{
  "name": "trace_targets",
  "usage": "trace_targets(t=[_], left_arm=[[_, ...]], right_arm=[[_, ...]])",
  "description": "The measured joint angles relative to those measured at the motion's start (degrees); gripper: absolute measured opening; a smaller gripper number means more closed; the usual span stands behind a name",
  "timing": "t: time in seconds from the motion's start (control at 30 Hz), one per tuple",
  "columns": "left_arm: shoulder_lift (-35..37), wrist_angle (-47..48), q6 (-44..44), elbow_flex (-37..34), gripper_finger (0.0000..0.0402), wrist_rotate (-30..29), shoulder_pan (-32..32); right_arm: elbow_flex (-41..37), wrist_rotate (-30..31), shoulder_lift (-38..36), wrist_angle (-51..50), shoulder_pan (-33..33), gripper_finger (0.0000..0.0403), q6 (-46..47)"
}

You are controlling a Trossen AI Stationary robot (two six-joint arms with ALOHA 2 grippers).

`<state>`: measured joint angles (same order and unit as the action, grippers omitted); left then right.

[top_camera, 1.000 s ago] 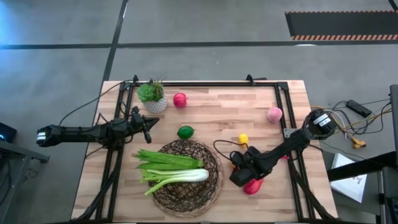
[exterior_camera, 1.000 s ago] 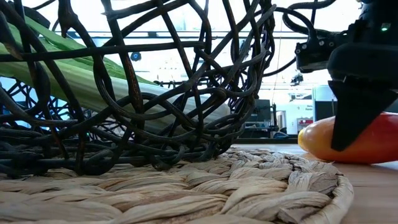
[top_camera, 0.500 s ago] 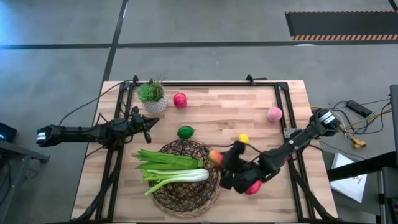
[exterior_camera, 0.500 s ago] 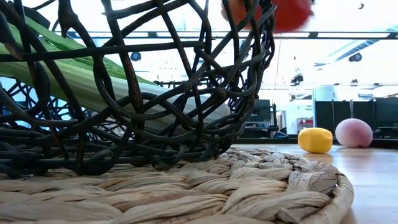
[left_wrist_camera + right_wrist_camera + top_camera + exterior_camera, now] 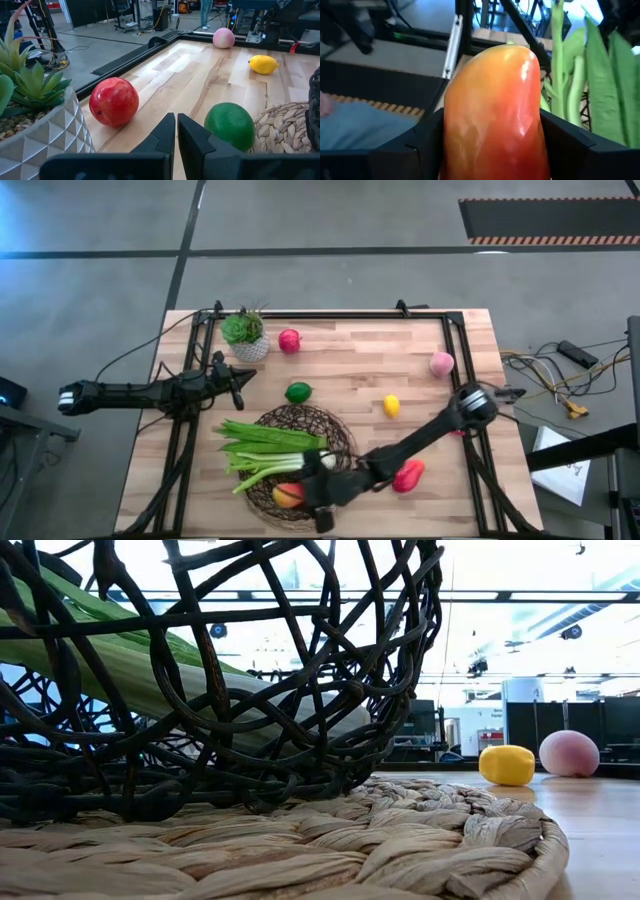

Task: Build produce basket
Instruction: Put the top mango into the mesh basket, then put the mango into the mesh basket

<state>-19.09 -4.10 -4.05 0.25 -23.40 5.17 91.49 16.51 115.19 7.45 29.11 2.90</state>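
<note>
The dark wicker basket sits on a woven mat near the table's near edge. The leafy green bunch and the leek lie across it. My right gripper reaches over the basket's near part, shut on a red-orange fruit. A second red-orange fruit lies on the table to the right of the basket. My left gripper waits shut at the table's left, near the lime and the red apple. My right gripper pinches the red-orange fruit's two long sides between its two fingers. The fingers come from the table's right, pointing left. The fruit's end sticks out past the fingertips. It is held in the air above the basket.
A potted plant in a white pot stands at the far left, next to the apple. The lemon and the pink peach lie on the table's right half. A black frame rail borders the table.
My right gripper has lifted a red-orange fruit off the table to the right of the basket. It has carried the fruit toward the table's left and near edge, over the basket's rim to its near part, and stayed shut on it.
</note>
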Motion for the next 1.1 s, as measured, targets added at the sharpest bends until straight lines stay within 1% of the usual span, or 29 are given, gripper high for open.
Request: trace_targets(t=[0.07,0.17,0.3,0.43,0.53,0.63,0.83,1.0,1.1], left_arm=[[0.00,0.00,0.00,0.00,0.0004,0.00,0.01],[0.09,0.00,0.00,0.00,0.0004,-0.02,0.01],[0.01,0.00,0.01,0.00,0.0004,-0.02,0.02],[0.00,0.00,0.00,0.00,0.0004,-0.02,0.01],[0.11,0.00,0.00,0.00,0.0004,-0.01,-0.01],[0.09,0.00,0.01,0.00,0.0004,-0.02,0.02],[0.00,0.00,-0.01,0.00,0.0004,-0.02,0.00],[0.05,0.00,0.01,0.00,0.0004,-0.02,0.02],[0.03,0.00,0.00,0.00,0.0004,-0.01,0.02]], right_arm=[[4.54,0.01,3.41,-4.51,-0.74,0.0256,-0.66],[11.70,0.01,7.91,-14.44,-1.61,0.0268,-0.39],[20.65,-0.02,12.28,-25.21,-2.06,0.0282,0.67],[27.73,-0.69,16.10,-33.26,-2.22,0.0292,2.94],[31.61,-0.78,18.00,-37.62,-2.42,0.0301,4.31],[33.24,-0.64,18.63,-38.86,-2.73,0.0315,4.15],[33.52,0.56,17.30,-39.89,-2.87,0.0339,2.23],[33.31,4.76,13.99,-41.89,-2.43,0.0340,2.21],[32.67,8.07,11.66,-42.94,-0.04,0.0333,2.21]])
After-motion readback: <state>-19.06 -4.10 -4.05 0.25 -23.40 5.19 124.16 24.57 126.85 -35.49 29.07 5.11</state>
